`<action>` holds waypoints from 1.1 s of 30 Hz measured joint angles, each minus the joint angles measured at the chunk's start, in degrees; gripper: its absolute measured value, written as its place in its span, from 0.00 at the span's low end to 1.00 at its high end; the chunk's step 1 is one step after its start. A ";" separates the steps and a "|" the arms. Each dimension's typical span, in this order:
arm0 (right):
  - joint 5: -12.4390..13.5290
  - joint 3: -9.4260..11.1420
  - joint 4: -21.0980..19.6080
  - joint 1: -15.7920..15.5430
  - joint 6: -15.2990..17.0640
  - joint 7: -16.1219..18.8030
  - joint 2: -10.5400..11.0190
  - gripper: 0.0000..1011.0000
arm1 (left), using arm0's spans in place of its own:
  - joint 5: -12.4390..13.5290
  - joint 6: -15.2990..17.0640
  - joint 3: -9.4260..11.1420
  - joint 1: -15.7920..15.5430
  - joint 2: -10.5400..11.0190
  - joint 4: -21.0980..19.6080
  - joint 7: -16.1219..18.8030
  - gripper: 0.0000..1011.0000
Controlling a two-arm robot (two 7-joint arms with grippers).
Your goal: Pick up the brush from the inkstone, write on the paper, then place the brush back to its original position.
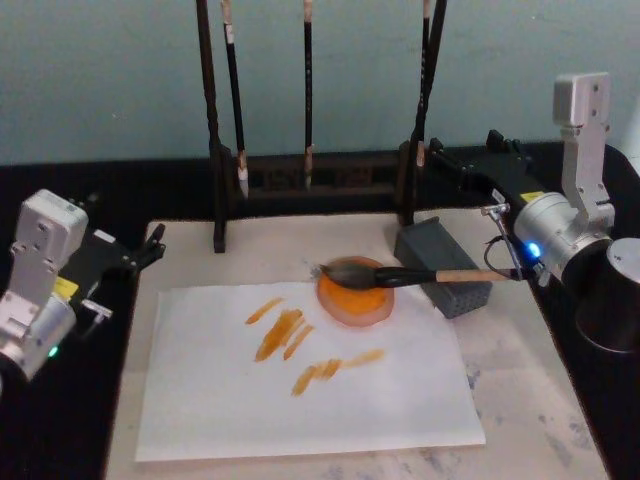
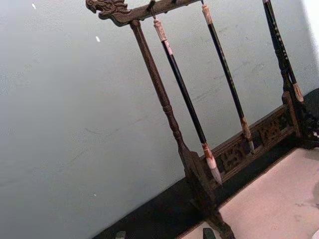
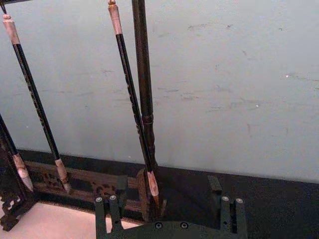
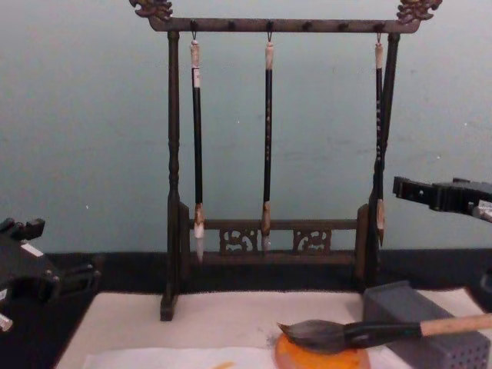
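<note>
The brush [image 1: 405,274] was found resting on the inkstone [image 1: 355,295], handle across the block [image 1: 447,268], below the right gripper [image 1: 462,162], whose jaws stood wide and empty; a low, centred approach to the handle was advised

Head cam looked down over the surface [image 1: 520,400]; chest cam sat low, facing the brush rack [image 4: 269,238] straight on. Both wrist cams faced that same rack beyond each end effector, closer up.
</note>
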 joint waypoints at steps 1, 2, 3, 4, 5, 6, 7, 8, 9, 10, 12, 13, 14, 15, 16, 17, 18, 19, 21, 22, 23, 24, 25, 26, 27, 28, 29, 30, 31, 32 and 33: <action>0.00 -0.01 -0.02 -0.01 -0.01 -0.01 0.01 0.99 | 0.00 0.00 0.00 0.00 0.00 0.00 0.00 0.99; 0.01 -0.01 -0.03 -0.01 -0.02 -0.02 0.01 0.99 | 0.00 0.00 0.00 0.00 0.00 0.00 0.00 0.99; 0.01 -0.02 -0.05 -0.02 -0.02 -0.03 0.01 0.99 | 0.00 0.00 0.00 0.00 0.00 0.00 0.00 0.99; 0.01 -0.02 -0.05 -0.02 -0.02 -0.03 0.01 0.99 | 0.00 0.00 0.00 0.00 0.00 0.00 0.00 0.99; 0.01 -0.03 -0.06 -0.03 -0.03 -0.04 0.02 0.99 | 0.00 0.00 0.00 0.00 0.00 0.00 0.00 0.99; 0.01 -0.03 -0.07 -0.04 -0.03 -0.05 0.03 0.99 | 0.00 0.00 0.00 0.00 0.00 0.00 0.00 0.99; 0.02 -0.04 -0.07 -0.04 -0.04 -0.05 0.03 0.99 | 0.00 0.00 0.00 0.00 0.00 0.00 0.00 0.99; 0.02 -0.04 -0.08 -0.05 -0.04 -0.06 0.04 0.99 | 0.00 0.00 0.00 0.00 0.00 0.00 0.00 0.99; 0.03 -0.05 -0.08 -0.06 -0.05 -0.07 0.04 0.99 | 0.00 0.00 0.00 0.00 0.00 0.00 0.00 0.99; 0.03 -0.05 -0.08 -0.06 -0.05 -0.07 0.04 0.99 | 0.00 0.00 0.00 0.00 0.00 0.00 0.00 0.99; 0.05 -0.06 -0.10 -0.06 -0.06 -0.08 0.05 0.99 | 0.00 0.00 0.00 0.00 0.00 0.00 0.00 0.99; 0.06 -0.07 -0.11 -0.07 -0.06 -0.09 0.06 0.99 | 0.00 0.00 0.00 0.00 0.00 0.00 0.00 0.99; 0.07 -0.07 -0.11 -0.08 -0.07 -0.10 0.07 0.99 | 0.00 0.00 0.00 0.00 0.00 0.00 0.00 0.99; 0.07 -0.07 -0.11 -0.08 -0.07 -0.10 0.07 0.99 | 0.00 0.00 0.00 0.00 0.00 0.00 0.00 0.99; 0.08 -0.07 -0.12 -0.09 -0.08 -0.11 0.08 0.99 | 0.00 0.00 0.00 0.00 0.00 0.00 0.00 0.99; 0.08 -0.07 -0.13 -0.09 -0.08 -0.11 0.08 0.99 | 0.00 0.00 0.00 0.00 0.00 0.00 0.00 0.99; 0.08 -0.07 -0.13 -0.09 -0.09 -0.11 0.08 0.99 | 0.00 0.00 0.00 0.00 0.00 0.00 0.00 0.99; 0.09 -0.07 -0.14 -0.09 -0.09 -0.11 0.09 0.99 | 0.00 0.00 0.00 0.00 0.00 0.00 0.00 0.99; 0.10 -0.07 -0.15 -0.10 -0.09 -0.11 0.10 0.99 | 0.00 0.00 0.00 0.00 0.00 0.00 0.00 0.99; 0.11 -0.07 -0.15 -0.10 -0.09 -0.11 0.10 0.99 | 0.00 0.00 0.00 0.00 0.00 0.00 0.00 0.99; 0.12 -0.07 -0.15 -0.09 -0.09 -0.11 0.10 0.99 | 0.00 0.00 0.00 0.00 0.00 0.00 0.00 0.99; 0.12 -0.07 -0.15 -0.10 -0.09 -0.11 0.10 0.99 | 0.00 0.00 0.00 0.00 0.00 0.00 0.00 0.99; 0.12 -0.07 -0.16 -0.10 -0.09 -0.11 0.10 0.99 | 0.00 0.00 0.00 0.00 0.00 0.00 0.00 0.99; 0.13 -0.07 -0.15 -0.10 -0.09 -0.11 0.10 0.99 | 0.00 0.00 0.00 0.00 0.00 0.00 0.00 0.99; 0.13 -0.07 -0.16 -0.09 -0.09 -0.11 0.10 0.99 | 0.00 0.00 0.00 0.00 0.00 0.00 0.00 0.99; 0.14 -0.07 -0.16 -0.10 -0.09 -0.11 0.10 0.99 | 0.00 0.00 0.00 0.00 0.00 0.00 0.00 0.99; 0.15 -0.07 -0.16 -0.09 -0.09 -0.11 0.10 0.99 | 0.00 0.00 0.00 0.00 0.00 0.00 0.00 0.99; 0.15 -0.07 -0.15 -0.10 -0.09 -0.11 0.10 0.99 | 0.00 0.00 0.00 0.00 0.00 0.00 0.00 0.99; 0.15 -0.07 -0.16 -0.10 -0.09 -0.11 0.10 0.99 | 0.00 0.00 0.00 0.00 0.00 0.00 0.00 0.99; 0.15 -0.07 -0.16 -0.10 -0.09 -0.11 0.10 0.99 | 0.00 0.00 0.00 0.00 0.00 0.00 0.00 0.99; 0.15 -0.07 -0.15 -0.10 -0.09 -0.11 0.10 0.99 | 0.00 0.00 0.00 0.00 0.00 0.00 0.00 0.99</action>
